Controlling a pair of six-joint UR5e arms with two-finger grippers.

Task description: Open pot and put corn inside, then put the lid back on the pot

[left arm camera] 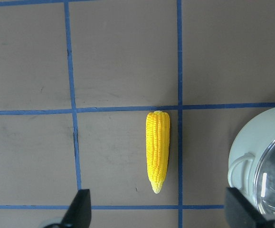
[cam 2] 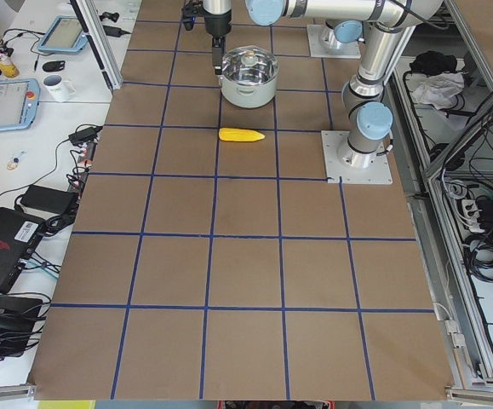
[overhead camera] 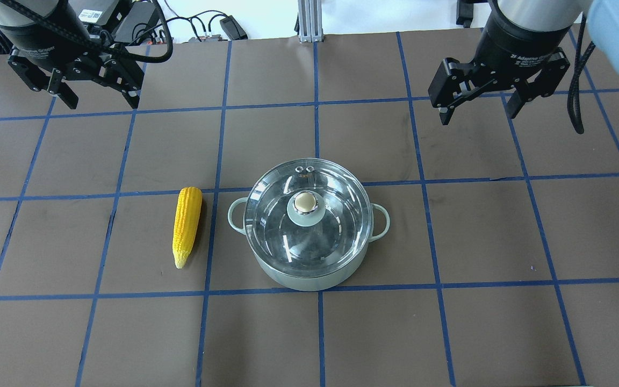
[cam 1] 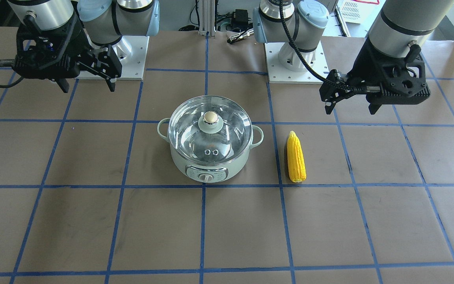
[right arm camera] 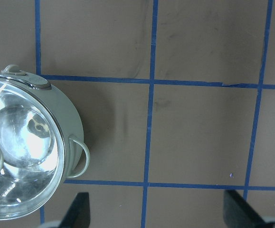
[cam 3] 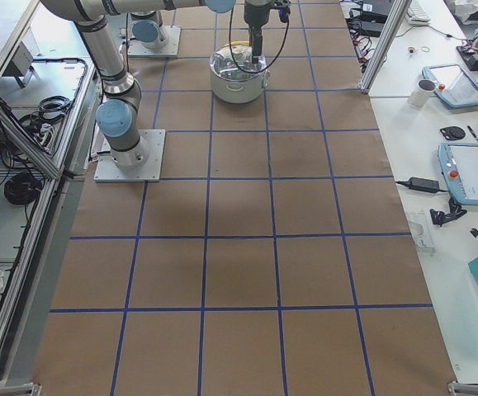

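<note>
The mint-green pot stands mid-table with the clear glass lid shut on it, its control panel facing away from me. The corn lies flat on the brown table, just left of the pot and not touching it. My left gripper is open and empty, raised over the table beyond the corn; its wrist view looks down on the corn and the pot's handle. My right gripper is open and empty, raised beyond and right of the pot; its wrist view shows the lid.
Blue tape lines divide the brown table into squares. The two arm bases stand on metal plates at the robot's edge. A bench with tablets and a mug runs along the table's side opposite the arm bases.
</note>
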